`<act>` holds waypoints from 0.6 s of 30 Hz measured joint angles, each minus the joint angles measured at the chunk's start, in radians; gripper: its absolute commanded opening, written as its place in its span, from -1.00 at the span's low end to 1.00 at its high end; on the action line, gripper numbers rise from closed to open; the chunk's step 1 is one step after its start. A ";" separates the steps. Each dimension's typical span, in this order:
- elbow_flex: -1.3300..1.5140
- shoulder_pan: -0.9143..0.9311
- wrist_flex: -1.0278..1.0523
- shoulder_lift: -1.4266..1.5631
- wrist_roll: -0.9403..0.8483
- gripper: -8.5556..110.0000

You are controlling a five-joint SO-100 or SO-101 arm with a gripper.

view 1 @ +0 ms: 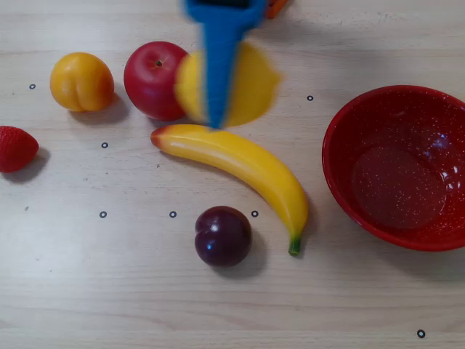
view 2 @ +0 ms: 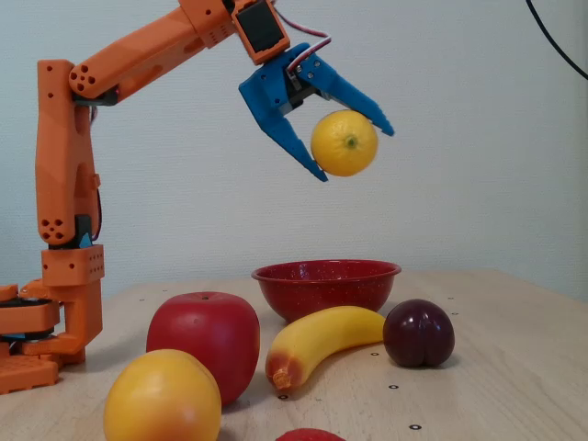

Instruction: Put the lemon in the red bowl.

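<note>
My blue gripper (view 2: 354,152) is shut on the lemon (view 2: 344,142) and holds it high above the table. In the overhead view the bright yellow lemon (view 1: 251,83) shows blurred behind a blue finger (view 1: 220,65), above the banana and next to the red apple. The red bowl (view 1: 341,138), glossy with white speckles, stands empty at the right of the overhead view. In the fixed view the red bowl (view 2: 326,285) sits on the table well below the held lemon.
A banana (view 1: 247,163), a red apple (view 1: 151,78), an orange-yellow fruit (view 1: 81,81), a dark plum (view 1: 223,235) and a strawberry (view 1: 14,147) lie on the wooden table. The orange arm base (view 2: 50,322) stands at the left of the fixed view.
</note>
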 measured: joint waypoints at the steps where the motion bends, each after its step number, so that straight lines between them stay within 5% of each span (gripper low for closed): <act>1: 0.009 0.035 -0.005 0.009 -0.011 -0.85; 18: 0.399 0.434 -0.457 0.044 -0.028 -0.85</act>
